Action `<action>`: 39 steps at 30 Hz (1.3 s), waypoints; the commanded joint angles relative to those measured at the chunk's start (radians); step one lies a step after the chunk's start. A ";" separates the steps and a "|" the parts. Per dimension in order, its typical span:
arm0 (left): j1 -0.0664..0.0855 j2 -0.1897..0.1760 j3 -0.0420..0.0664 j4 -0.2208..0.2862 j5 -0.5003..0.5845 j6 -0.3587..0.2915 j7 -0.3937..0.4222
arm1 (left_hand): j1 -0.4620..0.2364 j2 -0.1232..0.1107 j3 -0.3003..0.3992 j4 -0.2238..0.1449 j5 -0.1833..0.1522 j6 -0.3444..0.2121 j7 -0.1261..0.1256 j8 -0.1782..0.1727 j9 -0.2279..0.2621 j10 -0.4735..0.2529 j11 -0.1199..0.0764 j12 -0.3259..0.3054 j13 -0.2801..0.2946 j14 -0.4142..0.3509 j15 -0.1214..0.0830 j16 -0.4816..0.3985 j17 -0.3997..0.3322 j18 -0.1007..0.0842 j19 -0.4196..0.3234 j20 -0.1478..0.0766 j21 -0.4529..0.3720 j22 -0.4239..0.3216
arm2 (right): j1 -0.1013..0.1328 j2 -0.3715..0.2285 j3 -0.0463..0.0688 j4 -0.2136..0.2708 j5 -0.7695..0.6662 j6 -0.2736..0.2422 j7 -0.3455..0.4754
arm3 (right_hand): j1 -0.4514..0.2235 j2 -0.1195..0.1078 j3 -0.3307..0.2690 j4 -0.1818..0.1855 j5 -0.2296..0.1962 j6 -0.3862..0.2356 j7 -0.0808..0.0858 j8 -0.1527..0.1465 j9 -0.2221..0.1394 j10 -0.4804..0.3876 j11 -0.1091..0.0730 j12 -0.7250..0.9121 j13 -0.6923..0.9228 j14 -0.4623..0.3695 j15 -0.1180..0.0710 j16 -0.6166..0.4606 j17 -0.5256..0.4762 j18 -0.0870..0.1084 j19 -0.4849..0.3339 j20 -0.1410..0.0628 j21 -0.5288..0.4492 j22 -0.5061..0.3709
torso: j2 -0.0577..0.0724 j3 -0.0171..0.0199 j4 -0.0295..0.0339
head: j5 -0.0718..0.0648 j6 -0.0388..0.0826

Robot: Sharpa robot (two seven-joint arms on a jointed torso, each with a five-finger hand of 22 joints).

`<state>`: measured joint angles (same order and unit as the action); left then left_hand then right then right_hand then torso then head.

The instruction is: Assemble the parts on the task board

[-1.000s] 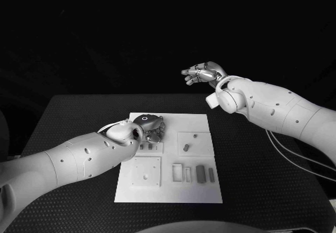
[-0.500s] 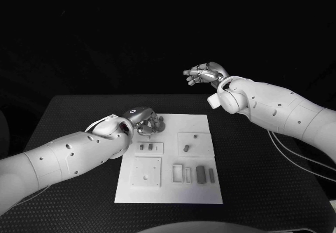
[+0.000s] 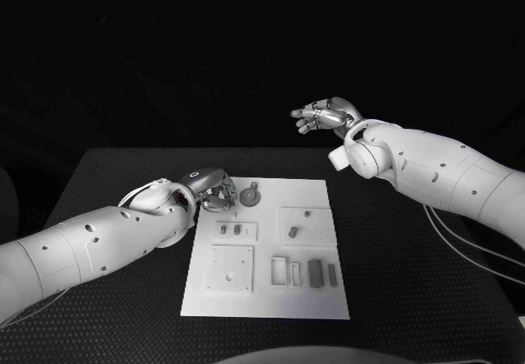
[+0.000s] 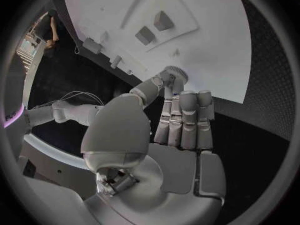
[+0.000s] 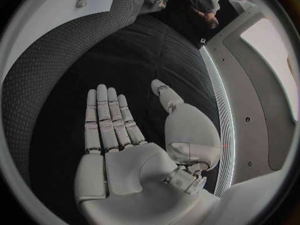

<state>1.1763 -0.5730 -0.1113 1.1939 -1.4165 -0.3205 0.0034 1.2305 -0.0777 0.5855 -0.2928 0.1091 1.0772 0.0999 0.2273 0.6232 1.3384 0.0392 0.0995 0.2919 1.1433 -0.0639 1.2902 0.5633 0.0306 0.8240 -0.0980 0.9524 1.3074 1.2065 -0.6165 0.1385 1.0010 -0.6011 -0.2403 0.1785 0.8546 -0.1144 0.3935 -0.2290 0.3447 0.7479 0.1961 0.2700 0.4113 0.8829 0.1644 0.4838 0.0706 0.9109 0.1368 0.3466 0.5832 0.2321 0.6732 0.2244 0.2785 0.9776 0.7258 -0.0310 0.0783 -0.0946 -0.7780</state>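
Left hand (image 3: 211,189) hovers by the far left corner of the flat white task board (image 3: 266,299) on the black counter (image 3: 109,205), fingers curled mostly shut, likely just clear of the small round toothed grey gear (image 3: 252,196) there. Right hand (image 3: 324,115), spread and idle, waits beyond the far edge.

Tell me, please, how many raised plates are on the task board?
3: a small plate by the left hand, another plate to its right, a third plate nearer the robot.
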 commanded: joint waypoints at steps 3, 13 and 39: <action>0.000 -0.001 0.000 -0.015 0.010 0.026 0.007 | 0.018 0.019 0.004 0.003 0.006 0.007 -0.002 0.003 -0.001 0.018 -0.011 0.004 0.011 0.019 -0.019 0.004 -0.002 0.009 0.005 -0.079 0.005 0.009 | 0.000 0.000 0.000 0.004 -0.001 0.012 0.007 | -0.001 0.009 0.000 0.004 0.004 -0.007 0.032 0.004 -0.001 0.004 0.002 -0.004 -0.001 -0.003 0.004 -0.006 0.001 0.011 -0.001 0.004 -0.005 0.001 | 0.001 0.0002 -0.0026 | 0.005 -0.001; -0.007 0.007 0.000 -0.023 0.010 0.039 0.009 | 0.018 0.020 0.004 0.003 0.007 0.006 -0.002 0.003 -0.001 0.018 -0.011 0.003 0.012 0.019 -0.019 0.004 -0.002 0.010 0.005 -0.079 0.005 0.009 | 0.000 0.003 0.000 0.002 -0.001 0.012 0.008 | 0.000 0.009 0.000 0.004 0.004 -0.008 0.032 0.004 -0.002 0.004 0.003 -0.004 -0.001 -0.003 0.004 -0.007 0.001 0.011 -0.001 0.004 -0.006 0.002 | 0.002 0.0007 -0.0038 | 0.004 -0.001; -0.025 0.016 -0.002 -0.038 0.011 0.079 0.012 | 0.015 0.022 0.002 0.002 0.007 0.007 -0.002 0.003 -0.004 0.021 -0.012 0.001 0.012 0.024 -0.020 0.007 -0.003 0.011 0.011 -0.081 0.010 0.012 | 0.000 0.005 0.000 -0.001 -0.001 0.013 0.007 | 0.000 0.009 -0.001 0.004 0.004 -0.008 0.032 0.005 -0.002 0.004 0.003 -0.004 -0.001 -0.003 0.004 -0.007 0.001 0.012 -0.001 0.004 -0.007 0.003 | 0.002 0.0014 -0.0057 | 0.003 -0.005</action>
<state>1.1520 -0.5593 -0.1123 1.1569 -1.4104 -0.2582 0.0061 1.2460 -0.0618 0.5867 -0.2910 0.1110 1.0771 0.1000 0.2269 0.6187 1.3479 0.0285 0.0976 0.2967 1.1600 -0.0696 1.2902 0.5614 0.0303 0.8276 -0.1016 0.9565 1.3078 1.2065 -0.6123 0.1385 0.9998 -0.6011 -0.2402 0.1785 0.8546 -0.1144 0.3936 -0.2290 0.3447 0.7479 0.1961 0.2699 0.4104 0.8829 0.1643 0.4838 0.0706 0.9110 0.1368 0.3428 0.5829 0.2321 0.6732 0.2244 0.2785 0.9792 0.7278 -0.0301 0.0733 -0.0914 -0.7820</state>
